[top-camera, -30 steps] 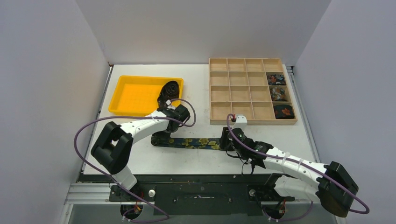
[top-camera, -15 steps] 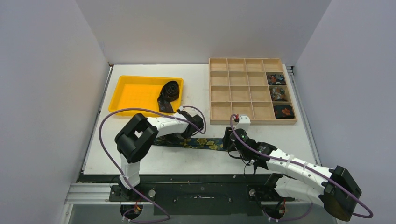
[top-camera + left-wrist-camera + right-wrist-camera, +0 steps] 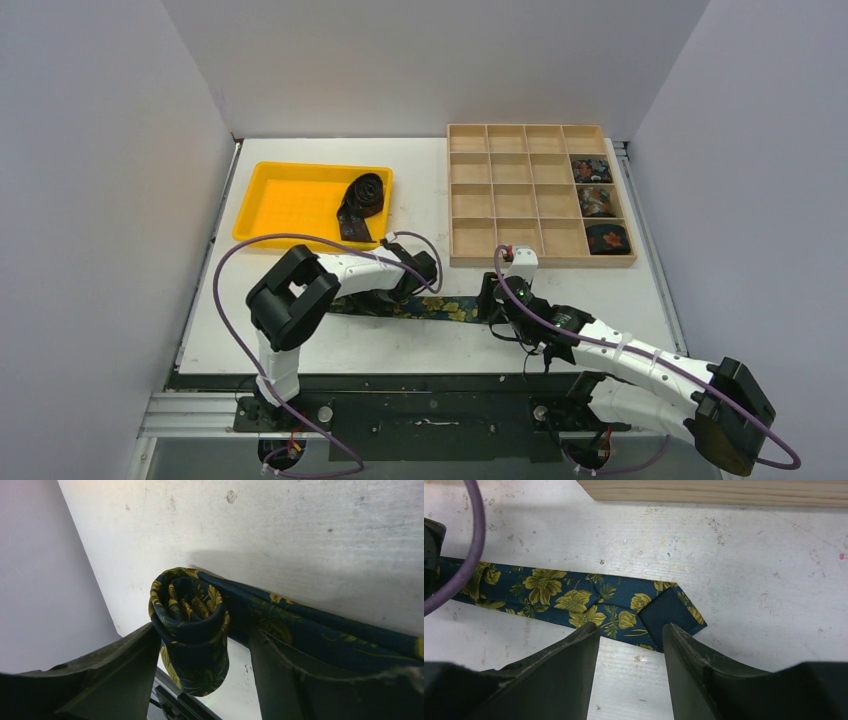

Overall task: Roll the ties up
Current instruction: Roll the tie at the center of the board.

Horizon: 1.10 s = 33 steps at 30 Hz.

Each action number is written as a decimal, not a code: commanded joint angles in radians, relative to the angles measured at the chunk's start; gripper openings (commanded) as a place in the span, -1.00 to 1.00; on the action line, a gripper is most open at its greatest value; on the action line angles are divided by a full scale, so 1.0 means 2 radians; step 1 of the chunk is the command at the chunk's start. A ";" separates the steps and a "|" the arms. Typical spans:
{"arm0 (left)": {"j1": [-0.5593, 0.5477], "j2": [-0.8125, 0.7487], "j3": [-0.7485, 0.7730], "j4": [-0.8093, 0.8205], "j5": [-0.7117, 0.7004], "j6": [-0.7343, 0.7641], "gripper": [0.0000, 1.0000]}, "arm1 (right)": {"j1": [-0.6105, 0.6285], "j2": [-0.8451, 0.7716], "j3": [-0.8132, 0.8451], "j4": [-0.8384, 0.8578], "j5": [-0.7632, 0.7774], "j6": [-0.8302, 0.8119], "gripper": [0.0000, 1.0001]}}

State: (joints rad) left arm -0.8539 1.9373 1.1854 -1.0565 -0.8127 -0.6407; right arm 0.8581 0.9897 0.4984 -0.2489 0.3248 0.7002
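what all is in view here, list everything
table: one, white, under everything
tray: one, yellow, back left of the table
black tie: one, loosely coiled, in the tray
divided box: one, pale wood, back right
rolled ties: three, dark with prints, in the box's rightmost column
floral tie: one, navy with yellow flowers, flat on the table in front, left end rolled into a coil
cables: two, purple, one along each arm
left gripper: one, black, open, either side of the coil
right gripper: one, black, open, by the floral tie's pointed end
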 commanded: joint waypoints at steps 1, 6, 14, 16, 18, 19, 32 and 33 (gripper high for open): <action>-0.005 -0.043 -0.016 0.040 0.053 -0.010 0.35 | -0.001 -0.013 0.007 -0.001 0.006 0.001 0.02; -0.004 -0.107 -0.025 0.045 0.077 0.002 0.81 | -0.002 -0.020 0.018 -0.002 0.010 -0.008 0.24; 0.029 -0.268 -0.042 0.080 0.174 0.030 0.93 | -0.011 -0.049 0.019 0.023 -0.007 -0.009 0.58; 0.066 -0.331 -0.062 0.113 0.227 0.041 0.93 | -0.013 -0.052 0.025 0.029 -0.030 -0.016 0.60; 0.107 -0.386 -0.091 0.162 0.293 0.054 0.93 | -0.015 -0.047 0.031 0.035 -0.056 -0.027 0.60; 0.130 -0.415 -0.108 0.189 0.325 0.060 0.93 | -0.016 -0.046 0.032 0.044 -0.072 -0.030 0.60; 0.444 -0.601 -0.335 0.403 0.567 -0.073 0.95 | 0.034 0.056 0.035 0.244 -0.225 -0.017 0.41; 0.456 -0.617 -0.348 0.409 0.575 -0.082 0.94 | 0.064 0.064 0.040 0.244 -0.185 -0.035 0.43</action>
State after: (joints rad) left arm -0.0456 0.8005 0.5652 -0.3855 0.1745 -0.6830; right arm 0.8551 1.0748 0.5312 0.0738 -0.1162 0.6605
